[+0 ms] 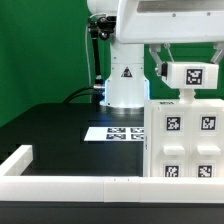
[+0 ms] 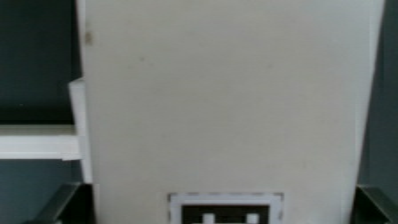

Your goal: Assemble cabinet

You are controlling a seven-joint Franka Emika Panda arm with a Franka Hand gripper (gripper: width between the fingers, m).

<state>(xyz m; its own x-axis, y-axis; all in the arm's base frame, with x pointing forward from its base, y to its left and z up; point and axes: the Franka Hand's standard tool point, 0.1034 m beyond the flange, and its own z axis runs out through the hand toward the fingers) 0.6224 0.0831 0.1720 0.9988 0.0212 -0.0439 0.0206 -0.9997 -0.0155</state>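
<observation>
The cabinet (image 1: 186, 142) is a large white boxy case with several square tags on its face, standing at the exterior view's right. My gripper (image 1: 189, 72) hangs just above its top, open around a small white tagged block (image 1: 192, 74) whose lower end reaches the cabinet's top edge. In the wrist view the white block (image 2: 222, 100) fills the middle, with a tag (image 2: 228, 212) near my gripper (image 2: 222, 216). A dark finger (image 2: 61, 206) shows at each side of the block. The contact between block and cabinet shows in the exterior view.
The marker board (image 1: 116, 132) lies flat on the black table in front of the robot base (image 1: 124, 85). A low white border rail (image 1: 60, 182) runs along the table's near edge and left corner; it also shows in the wrist view (image 2: 36, 146).
</observation>
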